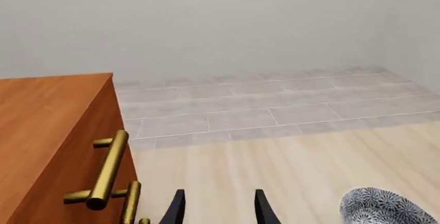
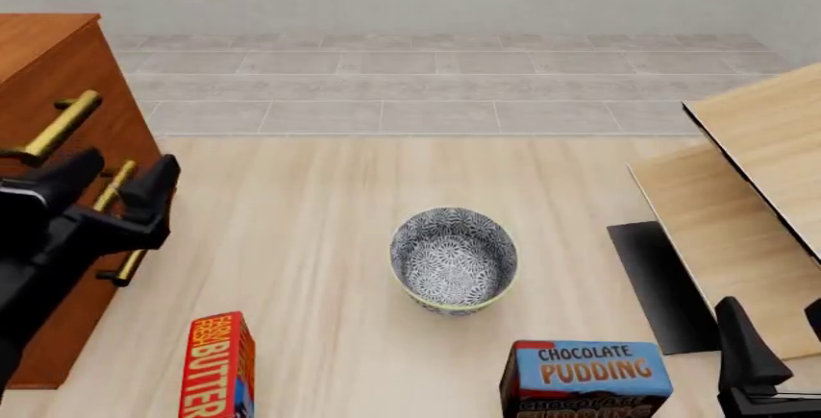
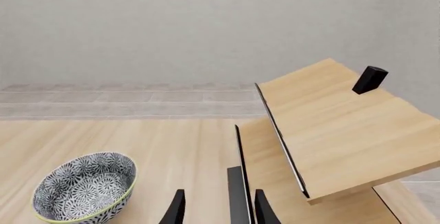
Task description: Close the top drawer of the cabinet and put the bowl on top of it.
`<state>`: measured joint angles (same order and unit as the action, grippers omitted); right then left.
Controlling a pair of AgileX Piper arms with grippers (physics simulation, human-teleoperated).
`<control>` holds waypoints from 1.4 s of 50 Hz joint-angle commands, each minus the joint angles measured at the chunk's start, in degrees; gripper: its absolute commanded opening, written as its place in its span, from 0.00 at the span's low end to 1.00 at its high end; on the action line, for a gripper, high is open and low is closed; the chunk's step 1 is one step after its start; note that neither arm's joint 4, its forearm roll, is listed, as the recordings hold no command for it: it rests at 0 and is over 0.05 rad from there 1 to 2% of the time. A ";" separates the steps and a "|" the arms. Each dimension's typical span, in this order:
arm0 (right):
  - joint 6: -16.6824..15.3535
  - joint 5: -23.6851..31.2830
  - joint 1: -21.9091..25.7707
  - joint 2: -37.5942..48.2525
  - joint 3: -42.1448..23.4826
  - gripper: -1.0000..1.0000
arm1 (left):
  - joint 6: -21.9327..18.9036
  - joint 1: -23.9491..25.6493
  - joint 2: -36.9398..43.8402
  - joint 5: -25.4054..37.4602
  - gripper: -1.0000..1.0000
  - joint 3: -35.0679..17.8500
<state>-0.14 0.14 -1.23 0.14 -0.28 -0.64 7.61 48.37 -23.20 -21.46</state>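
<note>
Left gripper (image 2: 126, 190) sits right by the cabinet (image 2: 58, 62), jaws parted w/ nothing between them, hovering just beside the brass handles. Top drawer (image 1: 69, 147) — its bar handle (image 1: 110, 168) shows big in the left wrist view, off to one side of the fingertips, not between them. Can't tell from these views whether the drawer front is flush or sticking out; looks near flush, but that's a judgement.

Bowl (image 2: 453, 259) is upright mid-counter (image 2: 308, 245), well apart from the cabinet, floral pattern up, nothing in it. Butter box (image 2: 221, 365) near the front edge on the left side, chocolate pudding box (image 2: 586, 378) in front of the bowl toward the right. Right gripper (image 2: 770, 365) low at the front right corner, jaws apart and empty per the right wrist view, beside the pale wood furniture (image 2: 757, 197).

Risks from here:
- Left fingers could snag the handle rather than push the front — it'd drag the drawer out again or jam the gripper under the bar.
- Push off-centre and the drawer may stop short; bowl step then starts w/ the drawer not shut.
- Bowl's deep and round w/ a thin rim: a rim pinch could slip or tip it on the lift.
- Cabinet top is high and far left; right arm prob. can't reach, so left arm likely has to fetch the bowl.
- The butter box stands near that path and could get knocked.
- Set down too near the cabinet edge, the bowl could slide off.
</note>
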 commanded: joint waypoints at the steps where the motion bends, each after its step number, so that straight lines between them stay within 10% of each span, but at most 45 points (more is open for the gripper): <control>1: -0.03 -0.08 -0.02 -0.02 0.06 1.00 | 0.67 4.53 -1.71 5.27 1.00 -1.03; 70: -0.28 -0.24 -0.20 -0.04 0.06 1.00 | 5.50 12.71 35.52 14.69 1.00 -24.58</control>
<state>-0.37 -0.08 -1.47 0.10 -0.26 3.84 19.36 80.23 -9.01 -43.99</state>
